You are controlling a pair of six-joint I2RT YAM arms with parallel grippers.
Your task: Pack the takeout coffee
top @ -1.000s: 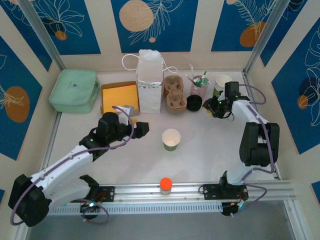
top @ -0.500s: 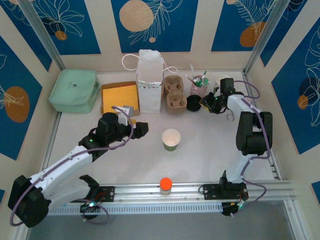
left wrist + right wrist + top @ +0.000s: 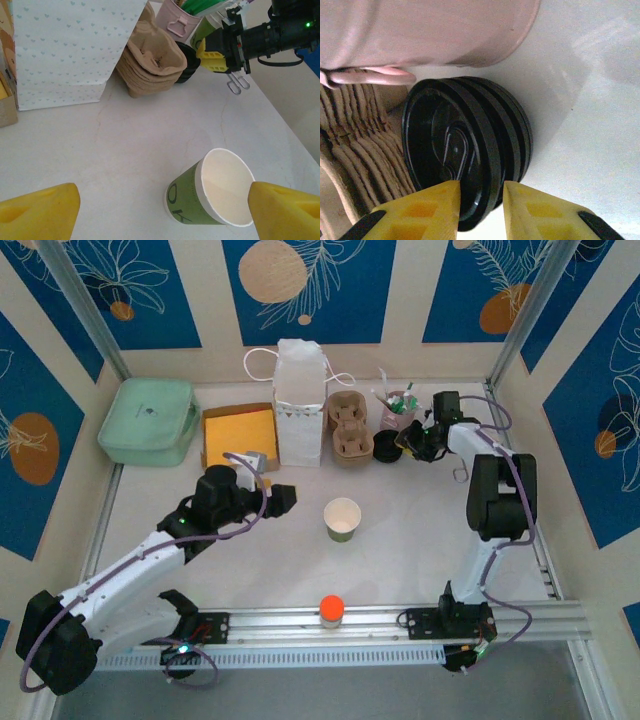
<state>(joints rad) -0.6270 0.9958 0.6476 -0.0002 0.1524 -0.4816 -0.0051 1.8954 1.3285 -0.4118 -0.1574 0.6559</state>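
Note:
The takeout coffee's green-sided paper cup (image 3: 342,518) stands in the middle of the table with no lid on it, its white inside showing (image 3: 215,192). My left gripper (image 3: 285,498) hovers open a little to the cup's left, and the cup lies ahead of its jaws (image 3: 162,210). At the back right a short stack of black lids (image 3: 388,446) leans by the pink cup. My right gripper (image 3: 405,443) is closing on the rim of the top black lid (image 3: 470,150), one finger to each side (image 3: 481,187).
A white paper bag (image 3: 299,405) stands at the back centre, with stacked cardboard cup carriers (image 3: 351,428) and a pink cup of sticks (image 3: 397,410) to its right. A yellow box (image 3: 238,435) and a green case (image 3: 148,420) are at the back left. An orange knob (image 3: 331,608) sits on the front rail.
My right gripper has slid left along the back of the table to the lid stack and narrowed its jaws around the top lid's rim. The left arm and the cup have stayed put.

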